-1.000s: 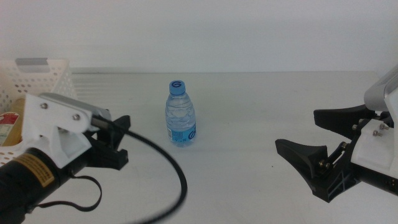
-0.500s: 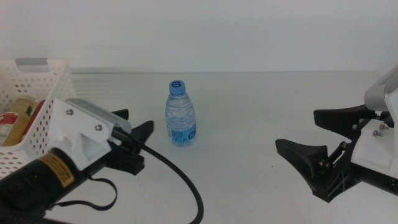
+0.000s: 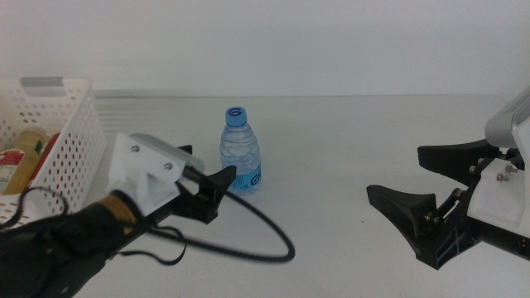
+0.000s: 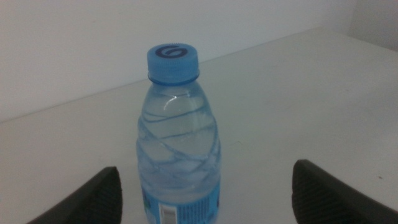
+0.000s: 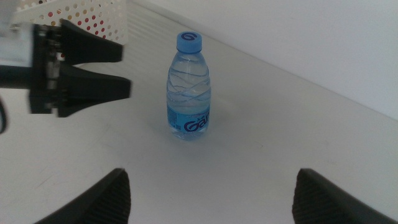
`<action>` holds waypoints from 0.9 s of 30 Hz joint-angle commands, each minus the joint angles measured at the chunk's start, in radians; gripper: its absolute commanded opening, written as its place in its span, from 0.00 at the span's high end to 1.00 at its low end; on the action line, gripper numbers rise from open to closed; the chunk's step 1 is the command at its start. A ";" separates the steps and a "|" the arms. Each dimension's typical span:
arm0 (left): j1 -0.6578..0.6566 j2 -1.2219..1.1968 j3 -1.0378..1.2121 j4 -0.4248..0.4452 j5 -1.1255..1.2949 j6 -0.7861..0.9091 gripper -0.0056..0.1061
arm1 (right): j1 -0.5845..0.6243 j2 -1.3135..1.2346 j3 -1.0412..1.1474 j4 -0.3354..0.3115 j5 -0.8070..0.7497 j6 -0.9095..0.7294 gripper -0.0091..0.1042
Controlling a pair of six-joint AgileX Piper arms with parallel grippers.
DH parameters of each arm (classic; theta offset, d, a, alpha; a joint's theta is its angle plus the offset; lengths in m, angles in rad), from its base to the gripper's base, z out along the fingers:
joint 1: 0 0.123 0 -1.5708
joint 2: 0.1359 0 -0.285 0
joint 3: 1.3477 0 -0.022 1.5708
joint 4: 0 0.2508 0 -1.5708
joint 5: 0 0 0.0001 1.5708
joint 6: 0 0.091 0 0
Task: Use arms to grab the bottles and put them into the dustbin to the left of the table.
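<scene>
while the small clear plastic water bottle (image 3: 240, 152) with its blue screw cap and blue label stands upright on the wide matte white desk (image 3: 331, 165), the left gripper (image 3: 214, 187), a white angular plastic housing ending in black pointed jaws, sits low over the desk just beside it on the bottle's left. its jaws are spread open, and in the left wrist view the bottle (image 4: 179, 137) stands between the two dark tips, closer to one of them and touching neither. a black cable (image 3: 257, 233) loops out from behind that gripper across the desk surface, and a yellow sticker (image 3: 124, 210) shows on the dark arm behind the white housing.

the right gripper (image 3: 431, 186) waits at the right side of the desk, well apart from the bottle, with its black jaws wide open and nothing between them. from the right wrist view the bottle (image 5: 189, 87) stands in the middle distance with the left gripper's dark jaws (image 5: 93, 68) pointing towards it from one side, not yet touching.

at the far left of the desk stands the white rectangular perforated plastic basket (image 3: 70, 141), a grey handle slot (image 3: 41, 83) on its back rim. inside it lies a yellow bottle (image 3: 31, 149), with something red (image 3: 12, 157) beside it that is too hidden to tell apart.
</scene>
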 commanded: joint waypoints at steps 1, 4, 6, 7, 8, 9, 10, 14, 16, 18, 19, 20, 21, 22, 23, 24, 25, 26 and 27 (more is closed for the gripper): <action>-0.001 0.013 -0.057 -0.009 -0.089 -0.015 0.14 | 0.003 -0.011 -0.020 -0.003 -0.076 -0.015 0.32; -0.001 0.059 -0.105 -0.009 -0.088 -0.016 0.14 | 0.003 -0.011 -0.020 -0.003 -0.076 -0.015 0.32; -0.001 0.093 -0.134 -0.010 -0.088 -0.016 0.14 | 0.003 -0.011 -0.020 -0.003 -0.076 -0.015 0.32; -0.001 0.110 -0.146 -0.010 -0.088 -0.017 0.14 | 0.003 -0.011 -0.020 -0.003 -0.076 -0.015 0.32; -0.001 0.128 -0.160 -0.010 -0.088 -0.020 0.14 | 0.003 -0.011 -0.020 -0.003 -0.076 -0.015 0.32; -0.001 0.146 -0.176 -0.009 -0.088 -0.025 0.14 | 0.003 -0.011 -0.020 -0.003 -0.076 -0.015 0.32; -0.001 0.160 -0.188 -0.008 -0.088 -0.029 0.14 | 0.003 -0.011 -0.020 -0.003 -0.076 -0.015 0.32; -0.001 0.220 -0.244 0.009 -0.089 -0.046 0.14 | 0.003 -0.011 -0.020 -0.003 -0.076 -0.015 0.32; -0.001 0.245 -0.270 0.015 -0.089 -0.046 0.14 | 0.003 -0.011 -0.020 -0.003 -0.076 -0.015 0.32; -0.001 0.274 -0.301 0.015 -0.089 -0.046 0.14 | 0.003 -0.011 -0.020 -0.003 -0.076 -0.015 0.32; -0.001 0.288 -0.317 0.015 -0.089 -0.046 0.14 | 0.003 -0.011 -0.020 -0.003 -0.076 -0.015 0.32; -0.001 0.301 -0.329 0.015 -0.089 -0.046 0.14 | 0.003 -0.011 -0.020 -0.003 -0.076 -0.015 0.32; -0.001 0.316 -0.344 0.015 -0.089 -0.046 0.14 | 0.003 -0.011 -0.020 -0.003 -0.076 -0.015 0.32; -0.001 0.329 -0.360 0.015 -0.089 -0.046 0.14 | 0.003 -0.011 -0.020 -0.003 -0.076 -0.015 0.32; -0.001 0.341 -0.374 0.015 -0.089 -0.048 0.14 | 0.003 -0.011 -0.020 -0.003 -0.076 -0.015 0.32; -0.001 0.354 -0.387 0.015 -0.089 -0.054 0.14 | 0.003 -0.011 -0.020 -0.003 -0.076 -0.015 0.32; -0.001 0.365 -0.397 0.015 -0.089 -0.062 0.14 | 0.003 -0.011 -0.020 -0.003 -0.076 -0.015 0.32; -0.001 0.373 -0.402 0.013 -0.098 -0.065 0.14 | 0.003 -0.011 -0.020 -0.003 -0.076 -0.015 0.32; -0.001 0.384 -0.406 0.006 -0.114 -0.065 0.14 | 0.003 -0.011 -0.020 -0.003 -0.076 -0.015 0.32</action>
